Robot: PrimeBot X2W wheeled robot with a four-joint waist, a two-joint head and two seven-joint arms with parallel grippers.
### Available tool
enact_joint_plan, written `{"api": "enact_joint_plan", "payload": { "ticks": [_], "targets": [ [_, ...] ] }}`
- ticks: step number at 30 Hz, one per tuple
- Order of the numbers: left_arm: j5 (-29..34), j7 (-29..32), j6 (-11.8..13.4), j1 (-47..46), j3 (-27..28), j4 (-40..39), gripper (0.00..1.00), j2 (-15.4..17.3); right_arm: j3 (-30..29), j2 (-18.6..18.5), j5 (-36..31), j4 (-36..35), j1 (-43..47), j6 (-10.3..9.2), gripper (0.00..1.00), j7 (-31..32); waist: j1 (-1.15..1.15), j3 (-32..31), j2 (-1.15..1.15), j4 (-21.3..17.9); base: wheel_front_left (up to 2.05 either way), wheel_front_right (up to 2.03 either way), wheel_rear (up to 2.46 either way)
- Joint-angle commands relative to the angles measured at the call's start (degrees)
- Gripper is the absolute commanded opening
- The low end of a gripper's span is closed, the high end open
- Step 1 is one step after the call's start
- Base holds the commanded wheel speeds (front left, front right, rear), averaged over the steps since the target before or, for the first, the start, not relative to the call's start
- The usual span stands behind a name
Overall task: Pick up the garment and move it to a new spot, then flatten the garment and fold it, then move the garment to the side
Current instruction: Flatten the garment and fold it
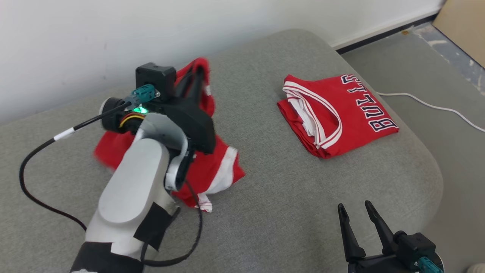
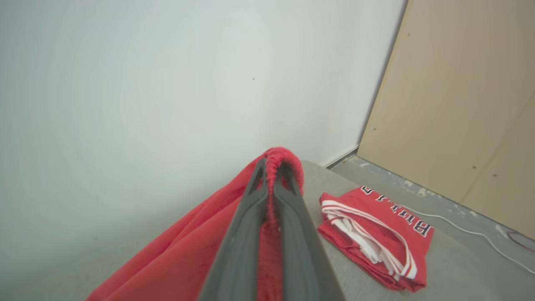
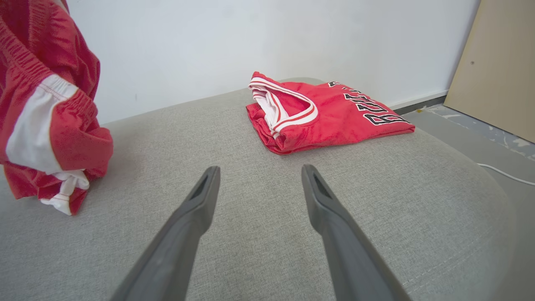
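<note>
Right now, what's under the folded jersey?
The folded jersey lies flat on the grey cushion, which shows all around it. Anything directly beneath is covered.

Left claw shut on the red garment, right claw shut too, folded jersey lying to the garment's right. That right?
Not quite: the right claw is open, its fingers apart and empty over the cushion, as the right wrist view shows. The rest holds: the left claw is shut on the garment, and the folded jersey lies to the garment's right.
</note>
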Motion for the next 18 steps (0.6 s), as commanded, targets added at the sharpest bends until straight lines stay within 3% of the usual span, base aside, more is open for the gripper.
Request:
{"api": "enact_joint_plan", "payload": {
  "ticks": [1, 5, 10, 18],
  "targets": [
    [-1.83, -0.86, -0.19, -0.67, -0.91, -1.09, 0.0, -0.23, 0.01, -0.34, -0.21, 0.02, 0.18, -0.15, 1.0, -0.08, 0.0, -1.19, -0.01, 1.23, 0.0, 0.0, 0.0],
    [-12.72, -4.81, 0.65, -2.63, -6.95, -7.97, 0.0, -0.18, 0.17, -0.86, -0.18, 0.0, 0.55, -0.15, 1.0, 0.5, 0.0, -2.59, -0.01, 3.05, 0.0, 0.0, 0.0],
    [-21.63, -9.19, 4.19, -5.8, -11.88, -15.72, 0.0, -0.15, 0.54, -0.78, -0.33, -0.51, 1.32, -0.15, 1.0, 1.01, 0.0, -4.02, -0.01, 5.07, 0.0, 0.0, 0.0],
    [-24.99, -9.49, 9.22, -3.31, -13.26, -15.03, 0.0, 0.8, 0.3, -1.11, -0.38, -1.4, 2.15, -0.15, 1.0, 1.69, 0.0, -4.76, -0.01, 8.59, 0.0, 0.0, 0.0]
  ]
}}
